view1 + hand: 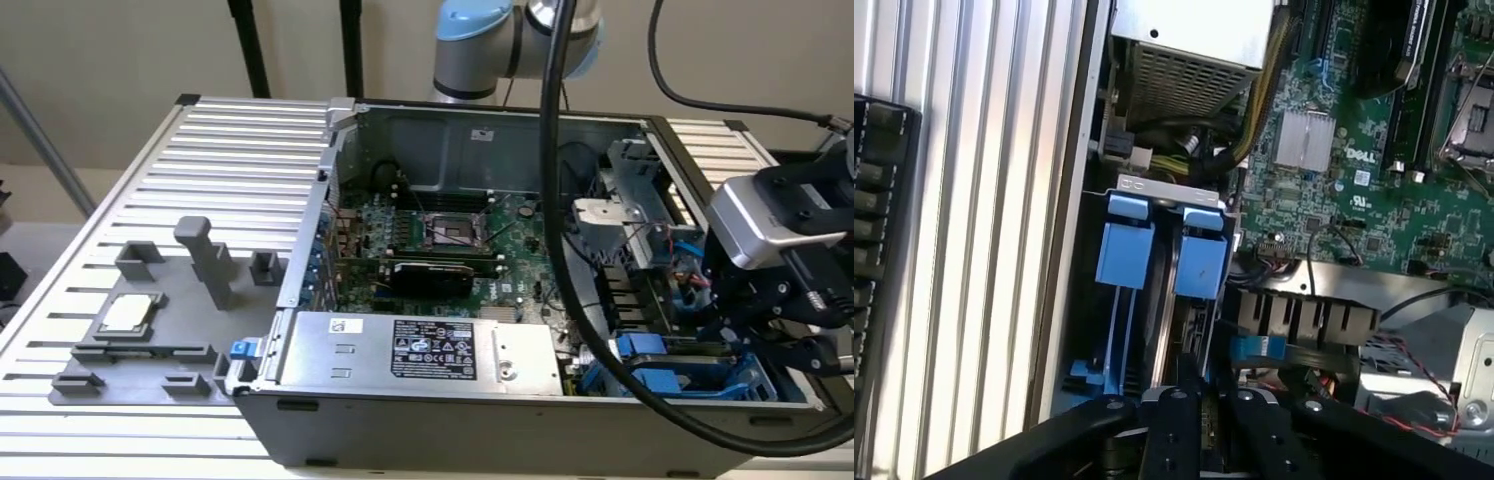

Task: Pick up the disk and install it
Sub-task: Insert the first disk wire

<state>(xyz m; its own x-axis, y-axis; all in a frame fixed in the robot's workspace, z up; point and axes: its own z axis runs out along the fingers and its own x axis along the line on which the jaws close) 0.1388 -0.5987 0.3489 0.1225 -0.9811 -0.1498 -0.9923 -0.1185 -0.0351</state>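
The claw (1204, 398) was right over the disk (1197, 275); I could not tell if it pinched it. The disk stood on edge in the computer case's (441, 425) near corner, on the exterior view's right. The green motherboard (1374, 200) lay farther in.

Gripper (1190, 425) at blue caddies (1126, 255) — motherboard (1354, 200) alongside

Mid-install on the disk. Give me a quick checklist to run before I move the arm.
1. Case side open: ok.
2. Gripper lined up over the blue drive bay: ok.
3. Disk held: cannot tell.
4. Disk seated: cannot tell; two blue-tabbed units stand in the bay.
5. Red wires beside the bay clear of the gripper: cannot tell.
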